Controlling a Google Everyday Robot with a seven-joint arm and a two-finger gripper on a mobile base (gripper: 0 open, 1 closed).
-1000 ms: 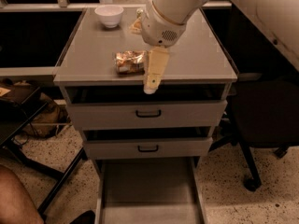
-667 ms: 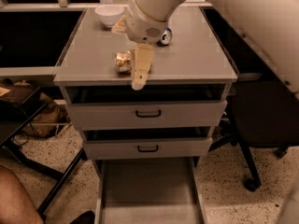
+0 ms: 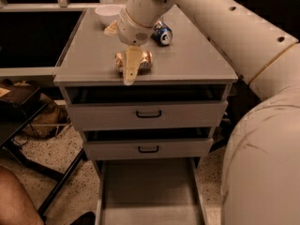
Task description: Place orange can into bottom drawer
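The orange can [image 3: 146,61], dented and orange-gold, lies on its side near the front edge of the grey cabinet top [image 3: 197,60]. My gripper [image 3: 130,76] hangs from the pale arm right over the can's middle and hides part of it, its tip reaching the cabinet's front edge. I cannot tell whether it touches the can. The bottom drawer [image 3: 108,191] is pulled out at floor level, a shallow grey tray with nothing visible in it.
A blue can [image 3: 163,33] lies behind the orange can. A white bowl [image 3: 107,12] sits at the back left. Two upper drawers with black handles [image 3: 149,114] are slightly ajar. Black chair legs [image 3: 56,186] stand at the left.
My gripper has moved left, from just right of the orange can to directly over it. The can has not moved.
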